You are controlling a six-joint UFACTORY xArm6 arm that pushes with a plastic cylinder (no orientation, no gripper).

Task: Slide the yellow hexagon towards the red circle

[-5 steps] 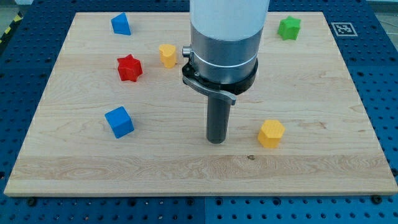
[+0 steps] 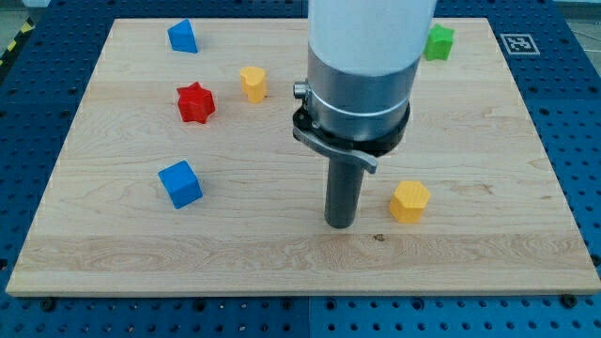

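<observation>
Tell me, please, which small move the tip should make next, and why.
Probably pass below the yellow hexagon to its right side: my tip stands just left of it, apart, and no red circle shows, so it may lie behind the arm.

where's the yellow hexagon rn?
The yellow hexagon sits lower right of the board's centre in the camera view, just right of my tip, apart from it.

You see a pale wood-grain counter (image 2: pixel 488 141) on a blue perforated base (image 2: pixel 582 113). Two blocks are yellow (image 2: pixel 409 201) (image 2: pixel 253 83), two blue (image 2: pixel 179 183) (image 2: pixel 182 37), the star red (image 2: pixel 195 102), one green (image 2: pixel 438 41) — my tip (image 2: pixel 340 223) is dark grey.
</observation>
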